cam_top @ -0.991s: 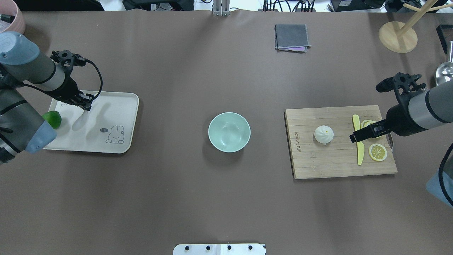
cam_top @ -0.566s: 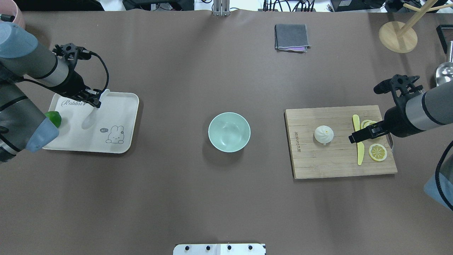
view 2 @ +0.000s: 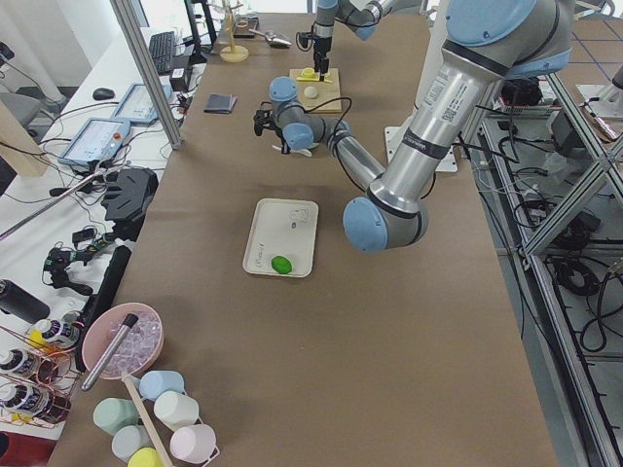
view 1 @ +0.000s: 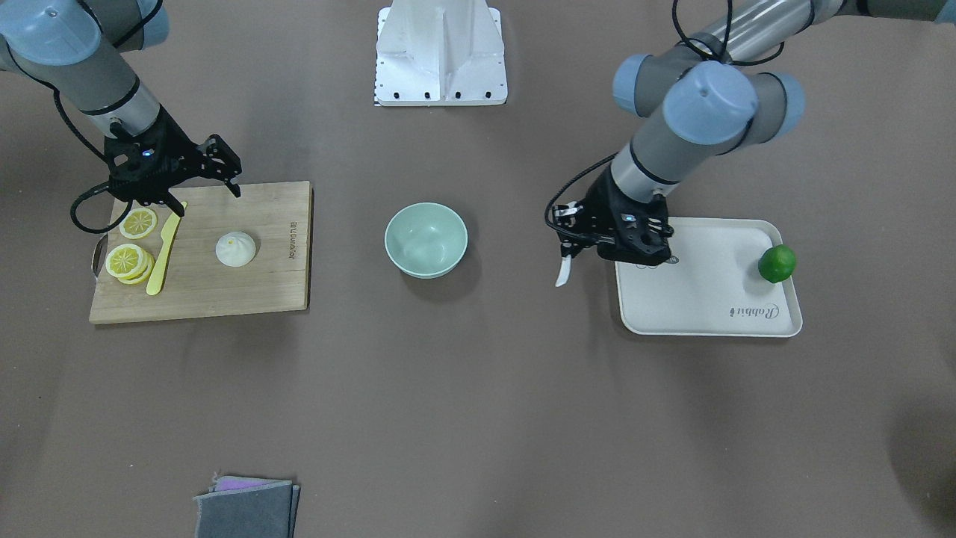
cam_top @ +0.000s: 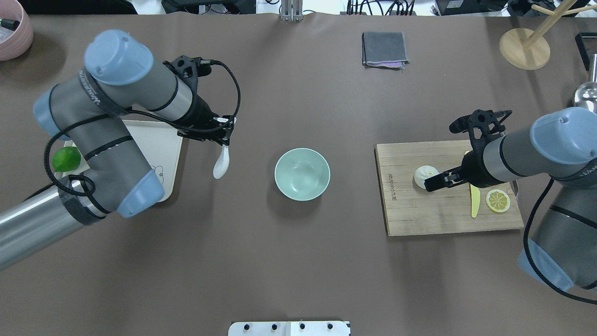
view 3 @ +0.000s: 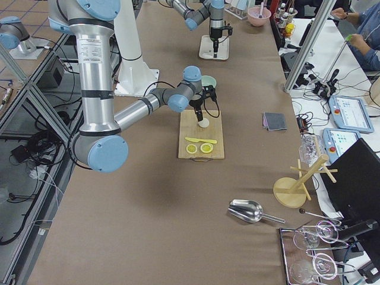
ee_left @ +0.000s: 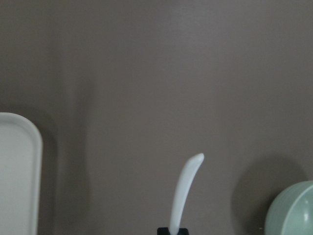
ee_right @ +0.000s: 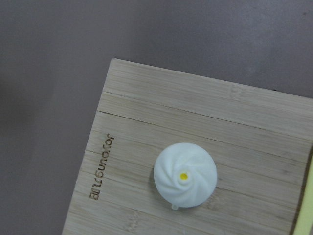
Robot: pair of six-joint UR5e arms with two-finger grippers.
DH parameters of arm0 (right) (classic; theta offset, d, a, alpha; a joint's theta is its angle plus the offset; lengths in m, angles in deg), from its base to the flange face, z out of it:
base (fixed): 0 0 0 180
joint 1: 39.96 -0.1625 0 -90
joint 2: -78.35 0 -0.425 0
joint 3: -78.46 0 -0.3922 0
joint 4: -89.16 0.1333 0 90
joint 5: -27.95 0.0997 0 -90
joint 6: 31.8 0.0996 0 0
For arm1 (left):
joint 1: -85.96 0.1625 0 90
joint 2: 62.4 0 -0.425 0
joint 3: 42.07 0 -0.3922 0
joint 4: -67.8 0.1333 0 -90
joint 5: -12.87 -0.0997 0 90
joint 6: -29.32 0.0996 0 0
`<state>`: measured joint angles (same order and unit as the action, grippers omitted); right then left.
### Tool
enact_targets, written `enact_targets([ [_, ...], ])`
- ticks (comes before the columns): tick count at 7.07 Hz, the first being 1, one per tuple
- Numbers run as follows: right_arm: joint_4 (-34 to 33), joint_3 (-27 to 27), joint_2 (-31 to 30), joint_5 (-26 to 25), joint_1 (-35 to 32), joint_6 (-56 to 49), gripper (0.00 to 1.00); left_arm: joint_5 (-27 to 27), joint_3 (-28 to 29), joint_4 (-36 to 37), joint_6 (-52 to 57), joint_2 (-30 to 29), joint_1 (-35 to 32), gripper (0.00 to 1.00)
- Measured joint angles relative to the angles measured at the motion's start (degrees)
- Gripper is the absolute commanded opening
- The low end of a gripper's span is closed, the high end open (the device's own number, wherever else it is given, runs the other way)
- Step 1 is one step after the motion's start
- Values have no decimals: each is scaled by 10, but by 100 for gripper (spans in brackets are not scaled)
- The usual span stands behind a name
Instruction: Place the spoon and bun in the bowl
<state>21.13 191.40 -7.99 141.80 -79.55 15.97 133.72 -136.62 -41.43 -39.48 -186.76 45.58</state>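
Now spoon is hanging, bun is sitting

Front view: left gripper (view 1: 569,251) is clenching the spoon (view 1: 560,278) at the bowl's (view 1: 426,240) 3 o'clock; overhead: right gripper (cam_top: 433,181), spread, is hovering at 3 o'clock of the bun (cam_top: 420,175) on the board (cam_top: 419,212).

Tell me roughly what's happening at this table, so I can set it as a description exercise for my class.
The left gripper holds the spoon by its handle, over the table between the tray and the bowl. The right gripper is open above the cutting board, right beside the bun, which sits on the board ungrasped. The bowl holds nothing yet.
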Motion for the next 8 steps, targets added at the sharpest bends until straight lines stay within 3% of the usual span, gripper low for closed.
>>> enact_targets([
  [3,-1,-28,22,-40,14,2,80,-66,10,0,-56,-57,58,0],
  [5,0,-62,42,-57,18,-2,76,-111,47,-2,-91,-105,96,0],
  [8,0,-77,50,-60,21,0,60,-153,98,-15,-105,-140,114,0],
])
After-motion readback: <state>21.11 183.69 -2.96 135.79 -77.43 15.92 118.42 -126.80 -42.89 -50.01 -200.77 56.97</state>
